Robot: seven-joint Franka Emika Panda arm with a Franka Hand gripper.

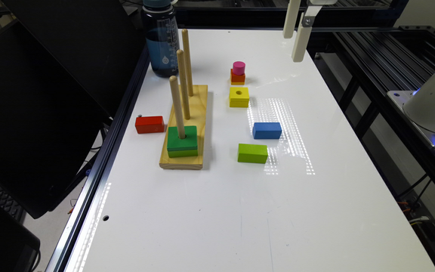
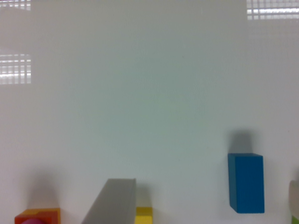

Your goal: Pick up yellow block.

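A glossy white table [image 1: 217, 211] holds a set of wooden toy pieces. The small bright-yellow square wooden block with a round hole through its centre [image 1: 239, 97] lies flat near the middle of the table, touching nothing. Just beyond it, towards the far edge, sits a small orange block [image 1: 237, 78] with a pink cylinder [image 1: 239, 67] on top. Nearer the camera lie a blue rectangular block [image 1: 266, 130] and then a lime-green rectangular block [image 1: 252, 153], each apart from the others. To the exterior view's left stands a pale wooden base with three upright pegs [image 1: 185, 124]; a dark green square block [image 1: 182, 138] is threaded on the nearest peg. A red rectangular block [image 1: 149, 124] lies further left, and a dark blue water bottle [image 1: 161, 37] stands at the far edge. The robot's white pincer [image 1: 296, 30] hangs high above the table's far end, well apart from the yellow block; it is open.
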